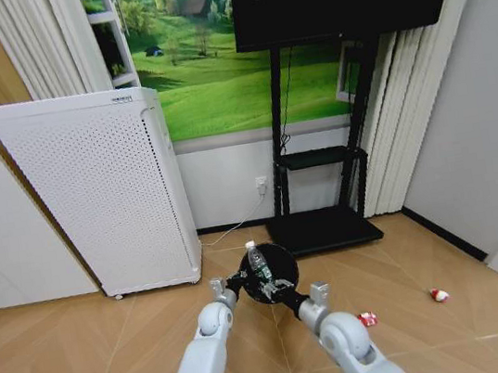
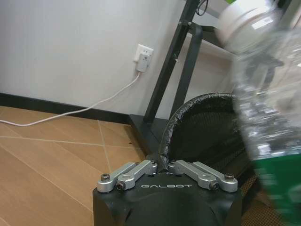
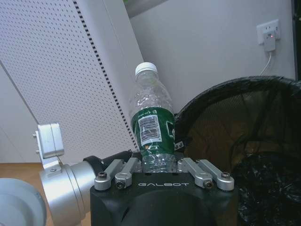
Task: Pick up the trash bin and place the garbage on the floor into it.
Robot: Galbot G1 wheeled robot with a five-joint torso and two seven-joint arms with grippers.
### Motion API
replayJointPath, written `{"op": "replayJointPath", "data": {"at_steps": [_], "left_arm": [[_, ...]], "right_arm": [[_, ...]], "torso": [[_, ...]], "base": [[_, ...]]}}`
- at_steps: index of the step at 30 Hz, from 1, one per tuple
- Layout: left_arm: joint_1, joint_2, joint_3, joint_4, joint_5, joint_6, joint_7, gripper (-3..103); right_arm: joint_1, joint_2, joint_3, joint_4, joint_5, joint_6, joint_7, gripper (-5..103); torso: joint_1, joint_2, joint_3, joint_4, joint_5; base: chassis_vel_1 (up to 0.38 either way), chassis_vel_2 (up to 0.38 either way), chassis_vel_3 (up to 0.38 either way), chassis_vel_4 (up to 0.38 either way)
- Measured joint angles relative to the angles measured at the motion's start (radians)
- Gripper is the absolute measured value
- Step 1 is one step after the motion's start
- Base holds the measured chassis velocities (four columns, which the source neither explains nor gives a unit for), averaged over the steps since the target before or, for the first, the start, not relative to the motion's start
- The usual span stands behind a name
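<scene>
My left gripper (image 2: 168, 167) is clamped on the rim of the black mesh trash bin (image 1: 271, 272), holding it off the floor in front of me, near the base of the black TV stand (image 1: 325, 227). My right gripper (image 3: 160, 165) is closed around the lower body of a clear plastic bottle with a green label (image 3: 153, 129), holding it upright with its white cap on top, over the bin's open mouth. In the right wrist view the bin's dark mesh wall (image 3: 235, 127) stands just beside the bottle, with a black liner bunched inside. Two crumpled red-and-white scraps lie on the wooden floor to my right: one (image 1: 368, 319) near my right arm, the other (image 1: 439, 294) farther out toward the grey wall. A white perforated appliance (image 1: 100, 190) stands against the wall to my left, and a white plug sits in the wall socket (image 2: 142, 57) behind the bin
</scene>
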Motion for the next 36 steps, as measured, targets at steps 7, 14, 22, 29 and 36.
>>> {"op": "replayJointPath", "data": {"at_steps": [7, 14, 22, 29, 36], "left_arm": [[0.034, 0.011, 0.005, -0.059, 0.001, 0.007, -0.007, 3], [0.057, 0.029, 0.015, -0.102, -0.001, 0.014, -0.014, 3], [0.074, 0.048, 0.002, -0.145, -0.006, 0.018, -0.023, 3], [0.139, 0.118, -0.128, -0.221, 0.074, 0.013, -0.003, 3], [0.294, 0.229, -0.314, -0.410, 0.104, 0.019, 0.042, 3]], "right_arm": [[0.014, 0.008, 0.041, -0.046, -0.033, 0.035, -0.003, 56], [0.018, -0.010, 0.093, -0.045, -0.034, 0.059, -0.017, 79], [0.020, -0.015, 0.154, 0.011, -0.009, 0.071, 0.030, 100], [0.051, -0.034, 0.226, 0.041, 0.011, 0.067, 0.122, 100], [0.070, -0.038, 0.258, -0.091, -0.131, 0.100, 0.170, 100]], "torso": [[0.000, 0.000, 0.000, -0.0003, 0.0000], [0.000, 0.000, 0.000, -0.0002, 0.0000], [0.000, 0.000, 0.000, -0.0005, 0.0000], [0.000, 0.000, 0.000, -0.0001, -0.0003], [0.000, 0.000, 0.000, 0.0001, -0.0003]], "base": [[0.000, 0.000, 0.000, 0.000], [0.000, 0.000, 0.000, 0.000], [0.000, 0.000, 0.000, 0.000], [0.000, 0.000, 0.000, 0.000], [0.000, 0.000, 0.000, 0.000]]}}
